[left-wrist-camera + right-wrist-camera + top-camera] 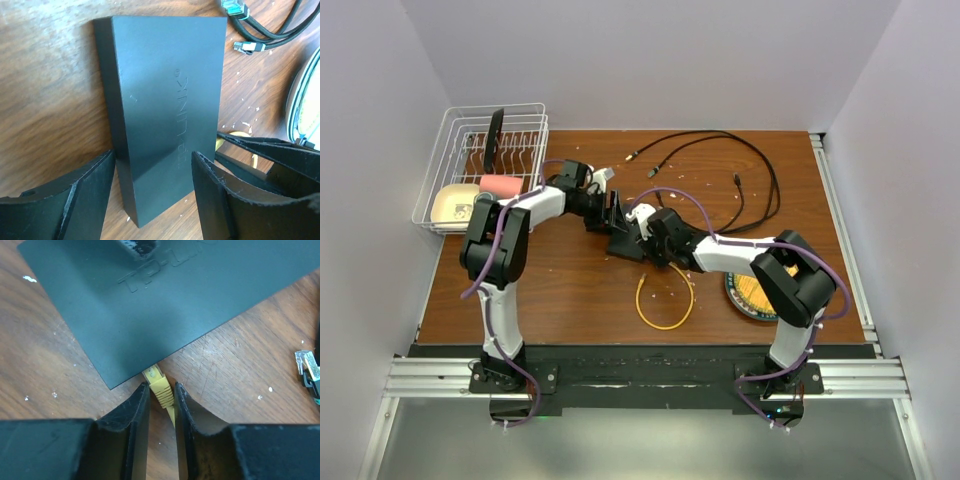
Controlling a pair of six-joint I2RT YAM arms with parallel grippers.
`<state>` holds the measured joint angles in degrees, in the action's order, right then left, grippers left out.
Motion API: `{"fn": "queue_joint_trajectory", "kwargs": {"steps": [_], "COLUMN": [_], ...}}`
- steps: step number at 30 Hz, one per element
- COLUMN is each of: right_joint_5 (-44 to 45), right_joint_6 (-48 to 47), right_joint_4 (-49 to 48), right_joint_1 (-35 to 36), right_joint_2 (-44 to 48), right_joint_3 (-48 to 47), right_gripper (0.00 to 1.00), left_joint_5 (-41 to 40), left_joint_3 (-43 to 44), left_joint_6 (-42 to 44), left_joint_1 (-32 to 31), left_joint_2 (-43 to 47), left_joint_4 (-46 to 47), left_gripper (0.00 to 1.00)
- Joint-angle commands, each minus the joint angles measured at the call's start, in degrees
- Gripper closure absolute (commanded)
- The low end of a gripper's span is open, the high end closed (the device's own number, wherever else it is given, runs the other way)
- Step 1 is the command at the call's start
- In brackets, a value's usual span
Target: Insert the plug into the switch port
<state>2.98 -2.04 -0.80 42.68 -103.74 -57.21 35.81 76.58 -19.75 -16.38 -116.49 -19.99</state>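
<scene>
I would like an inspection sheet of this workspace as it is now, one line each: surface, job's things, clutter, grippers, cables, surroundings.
Surface: brown wooden table, with pale crumbs scattered on it.
Job's things: black switch lies flat; yellow plug meets its edge, seating not visible.
Clutter: round plate partly hidden by the right arm; wire rack at far left, holding things.
Grippers: left gripper fingers flank the switch, contact unclear; right gripper closed on the yellow plug.
Cables: yellow cable looped near the front; black cables at the back, right of centre.
Surroundings: white walls; metal rail at the near edge.
</scene>
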Motion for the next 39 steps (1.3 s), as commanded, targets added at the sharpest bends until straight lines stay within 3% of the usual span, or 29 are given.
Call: {"fn": "queue_joint_trajectory", "kwargs": {"steps": [1,6,23,34,39], "right_joint_5": [-5.2,-7.3,-7.7,-4.4,-7.7], "right_joint_6": [-0.8,-0.4,1.1,1.7,1.6], "right_joint_4": [-0.5,-0.5,-2.5,-7.6,-5.9], "right_joint_1": [-0.2,-0.1,-0.1,-0.1,-0.1], "right_joint_2": [0.0,-0.1,0.1,-1.6,-2.9], "right_joint_3": [-1.5,-2.6,-8.0,-11.8,-14.0], "right_gripper": [0.89,1.00,1.00,1.00,1.00], "left_joint_5": [2.8,5.4,10.2,12.4,8.6], "left_joint_3": [1.7,2.4,1.9,-3.1,-7.5], "left_joint_6": [2.1,2.7,5.5,5.8,4.7], "left_joint_1": [-0.1,-0.5,-6.4,-10.2,-9.3], "left_joint_2": [-2.2,-2.6,-3.7,-0.5,3.3], "left_joint_4": [-1.1,-1.0,-4.1,-5.9,-3.4], "left_gripper": [0.33,0.36,0.53,0.64,0.61]}}
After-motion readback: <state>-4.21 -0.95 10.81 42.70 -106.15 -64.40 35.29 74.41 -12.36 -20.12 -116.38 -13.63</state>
